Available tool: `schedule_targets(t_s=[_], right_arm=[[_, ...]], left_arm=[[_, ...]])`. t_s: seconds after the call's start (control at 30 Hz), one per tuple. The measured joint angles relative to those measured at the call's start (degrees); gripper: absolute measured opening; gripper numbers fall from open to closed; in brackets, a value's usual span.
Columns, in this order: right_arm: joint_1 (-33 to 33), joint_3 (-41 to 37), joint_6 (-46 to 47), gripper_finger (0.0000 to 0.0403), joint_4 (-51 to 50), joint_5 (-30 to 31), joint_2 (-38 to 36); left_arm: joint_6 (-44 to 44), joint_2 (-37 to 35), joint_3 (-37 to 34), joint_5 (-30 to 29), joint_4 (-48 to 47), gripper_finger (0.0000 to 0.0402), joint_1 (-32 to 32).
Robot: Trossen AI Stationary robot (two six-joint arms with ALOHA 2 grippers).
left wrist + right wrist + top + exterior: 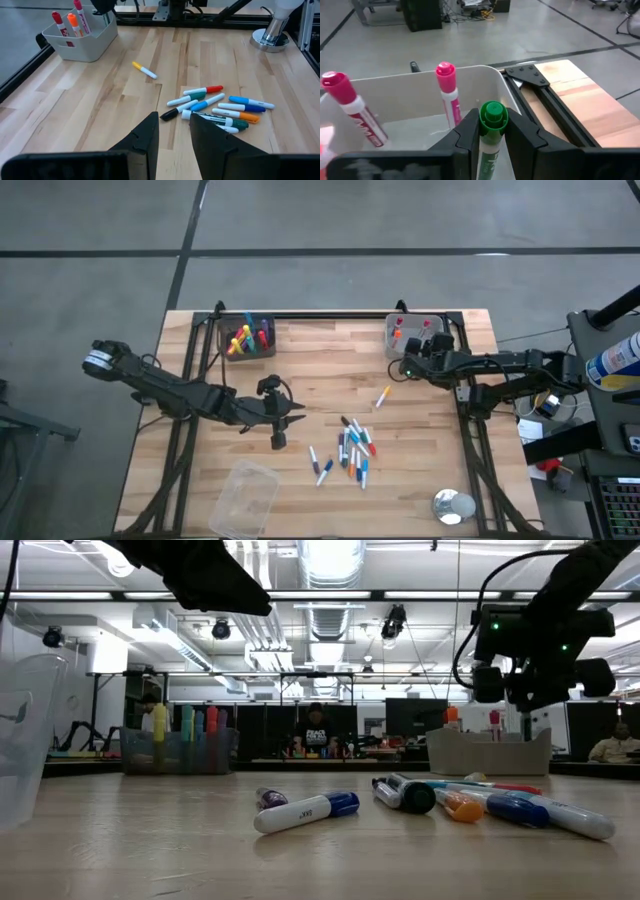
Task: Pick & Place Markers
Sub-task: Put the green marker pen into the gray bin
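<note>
Several markers (352, 450) lie in a loose pile on the wooden table, right of centre; they also show in the left wrist view (220, 107). A lone yellow-capped marker (383, 397) lies farther back. My left gripper (172, 132) hovers open just left of the pile, with nothing between its fingers. My right gripper (492, 125) is shut on a green-capped, white-barrelled marker (492, 115) at the near rim of the pale bin (412, 335) at the far right. Pink and red markers (447, 95) lean against the bin's wall inside it. My right gripper pinches the green cap of the marker between its two fingers. The marker hangs across the fingers, with its green cap (493, 113) up between the fingertips. It is lifted clear of the table and points into the bin.
A dark bin (248, 337) with bright markers stands at the far left. A clear plastic container (243, 500) lies near the front edge, and a shiny round object (452, 505) sits at the front right. Black frame rails run along the table's sides.
</note>
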Motion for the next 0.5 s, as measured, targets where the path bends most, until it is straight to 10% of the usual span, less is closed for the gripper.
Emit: schedule_targets(t_s=[0.5], right_arm=[[-2.12, -0.93, -1.98, 0.0073, 3.28, 0.87, 0.0]], left_arm=[[0.05, 0.0, 0.0, 0.0, 0.0, 0.0106, 0.02]])
